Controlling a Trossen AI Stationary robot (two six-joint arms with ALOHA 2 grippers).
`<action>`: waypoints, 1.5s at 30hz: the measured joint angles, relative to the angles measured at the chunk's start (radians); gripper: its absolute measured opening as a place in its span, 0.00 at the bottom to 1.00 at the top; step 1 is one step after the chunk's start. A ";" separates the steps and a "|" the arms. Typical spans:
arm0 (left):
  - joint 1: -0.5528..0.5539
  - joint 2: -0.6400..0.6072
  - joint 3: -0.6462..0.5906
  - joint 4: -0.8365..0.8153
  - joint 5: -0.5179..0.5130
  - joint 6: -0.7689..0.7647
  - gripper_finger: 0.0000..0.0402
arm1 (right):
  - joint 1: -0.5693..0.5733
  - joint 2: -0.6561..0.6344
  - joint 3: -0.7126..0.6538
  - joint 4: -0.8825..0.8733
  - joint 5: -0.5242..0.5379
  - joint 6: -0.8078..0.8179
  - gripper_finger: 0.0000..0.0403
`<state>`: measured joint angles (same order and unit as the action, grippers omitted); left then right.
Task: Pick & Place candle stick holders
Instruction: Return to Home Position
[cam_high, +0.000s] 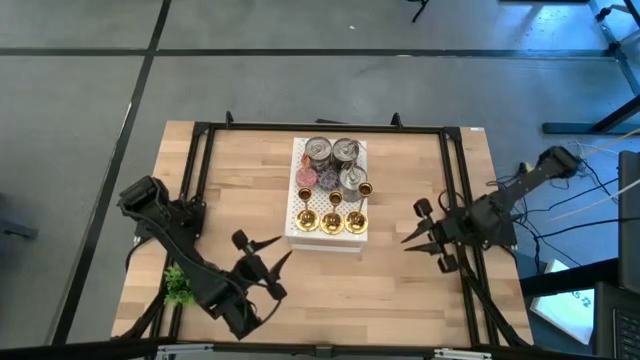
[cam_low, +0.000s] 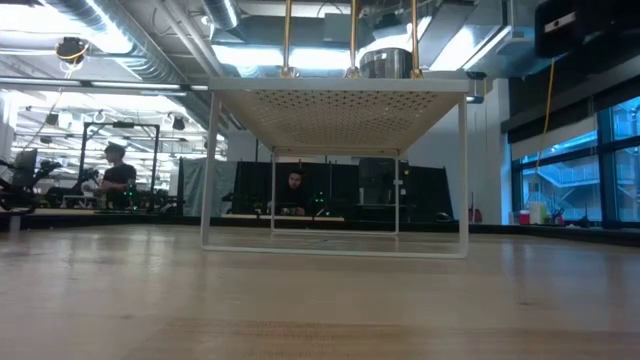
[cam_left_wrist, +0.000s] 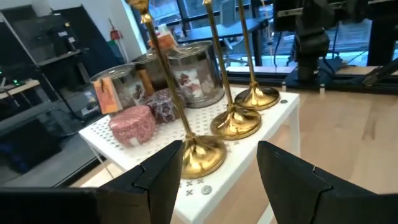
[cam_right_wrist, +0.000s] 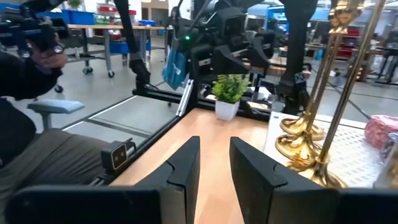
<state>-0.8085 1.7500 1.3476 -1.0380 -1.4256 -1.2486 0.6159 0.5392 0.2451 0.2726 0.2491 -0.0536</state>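
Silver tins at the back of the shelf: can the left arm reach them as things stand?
Probably not straight in: three candle stick holders line the shelf edge between the open left claw and the tins. Over them looks freer.

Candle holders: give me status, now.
Left pincer open, empty, front-left of the shelf. Right pincer mostly closed, empty, right of shelf. Three candle holders upright in a row along shelf front. Nothing blocking them.
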 joint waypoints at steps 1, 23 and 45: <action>-0.004 0.000 0.000 -0.019 -0.002 -0.019 0.51 | -0.017 0.001 0.000 0.000 -0.027 0.000 0.22; -0.078 0.080 0.000 0.231 -0.023 0.115 0.51 | -0.442 -0.013 -0.038 -0.038 -0.324 -0.047 0.22; 0.059 0.065 0.000 0.081 0.074 0.016 0.51 | -0.598 -0.222 -0.236 -0.013 -0.294 0.018 0.22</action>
<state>-0.7491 1.8153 1.3472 -0.9567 -1.3518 -1.2330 0.0177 0.3168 0.0093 0.2599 -0.0453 -0.0357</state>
